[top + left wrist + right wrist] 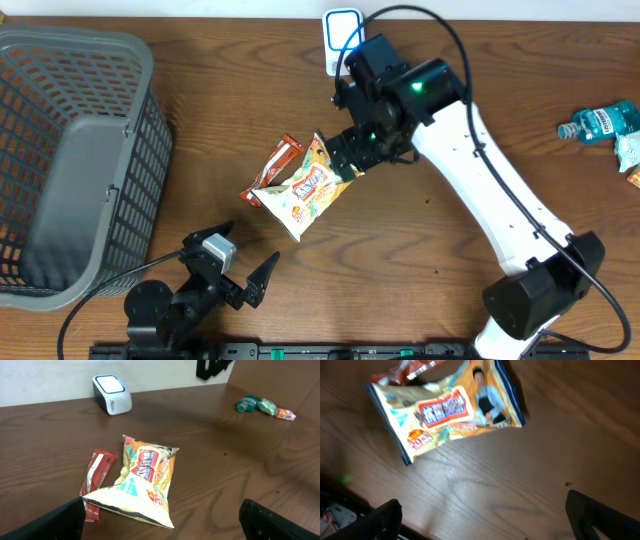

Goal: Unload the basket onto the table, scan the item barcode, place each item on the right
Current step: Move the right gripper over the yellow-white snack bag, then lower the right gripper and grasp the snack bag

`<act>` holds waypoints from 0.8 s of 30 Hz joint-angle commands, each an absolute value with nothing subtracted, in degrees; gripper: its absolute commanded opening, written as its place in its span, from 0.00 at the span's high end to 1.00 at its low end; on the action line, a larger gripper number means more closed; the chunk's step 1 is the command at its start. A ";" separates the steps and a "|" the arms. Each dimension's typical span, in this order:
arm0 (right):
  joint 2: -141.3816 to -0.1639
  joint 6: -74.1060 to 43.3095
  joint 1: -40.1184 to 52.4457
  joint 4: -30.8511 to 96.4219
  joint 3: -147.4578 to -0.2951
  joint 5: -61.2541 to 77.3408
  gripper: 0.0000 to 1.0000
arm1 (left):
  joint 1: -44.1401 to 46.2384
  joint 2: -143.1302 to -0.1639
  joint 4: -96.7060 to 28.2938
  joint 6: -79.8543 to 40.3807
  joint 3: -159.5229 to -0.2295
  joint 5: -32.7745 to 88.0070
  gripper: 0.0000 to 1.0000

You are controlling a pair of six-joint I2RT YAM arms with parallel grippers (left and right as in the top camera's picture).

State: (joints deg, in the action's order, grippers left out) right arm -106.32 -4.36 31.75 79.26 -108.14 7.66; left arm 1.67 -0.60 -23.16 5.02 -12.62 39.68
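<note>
Wooden table, snack bag central, basket left edge, scanner far edge

The bench is showing smooth, dark wood grain with a faint sheen, the snack bag and red wrapper are gleaming as crinkled glossy film, and the grey basket is looking like matt plastic.

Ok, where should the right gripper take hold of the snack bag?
Probably the flat blue-edged end seam of the snack bag, from straight above with the open right gripper. The bag lies flat and its puffy middle looks too wide to pinch; the red wrapper crowds the other end.
</note>
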 commanded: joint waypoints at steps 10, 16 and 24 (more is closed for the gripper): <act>-105.12 -8.64 31.94 69.23 -97.25 7.77 0.01 | 1.85 -0.30 -23.16 5.98 -12.58 39.64 0.02; -105.12 -12.49 32.12 62.54 -93.67 15.70 0.01 | 1.85 -0.30 -23.16 6.00 -12.58 39.64 0.02; -105.12 -54.43 33.10 50.59 -81.62 21.19 0.01 | 1.85 -0.30 -23.16 5.98 -12.58 39.64 0.02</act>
